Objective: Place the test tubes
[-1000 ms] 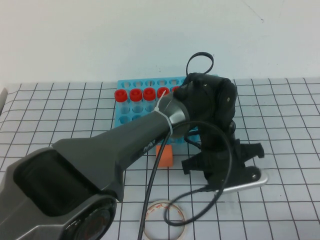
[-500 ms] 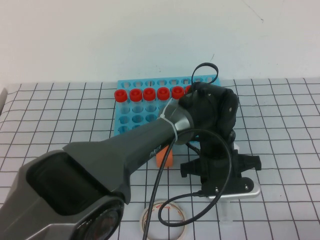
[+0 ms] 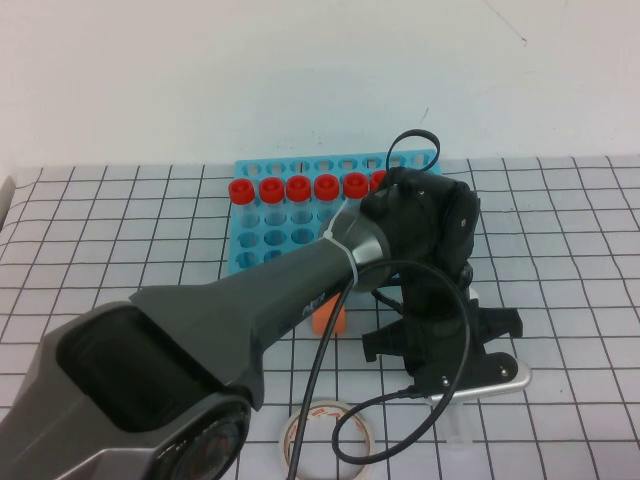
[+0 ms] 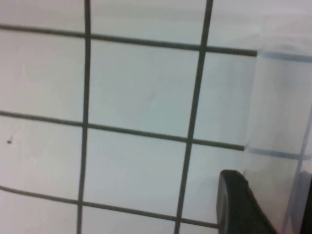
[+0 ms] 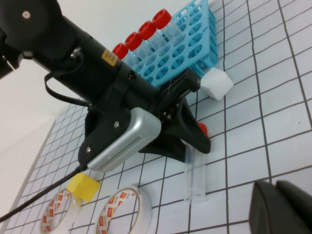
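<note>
The checked table [image 3: 570, 260] carries a blue rack [image 3: 270, 235] with a row of red-capped tubes [image 3: 299, 188] standing in it. The left arm [image 3: 250, 310] reaches to just in front of the rack. There the left gripper [image 5: 191, 146] is clamped on a clear test tube [image 5: 195, 178] that lies flat on the table. The right gripper [image 5: 276, 197], farther in front of the rack, is clenched on nothing. A tape roll [image 3: 330, 437] lies well in front of the rack, and an orange block [image 3: 330, 320] sits just in front of it.

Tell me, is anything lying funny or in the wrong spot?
One test tube lies flat on the grid mat, not upright in the blue rack with the other red-capped tubes. The left gripper grips its capped end; the right gripper hovers shut nearby.
</note>
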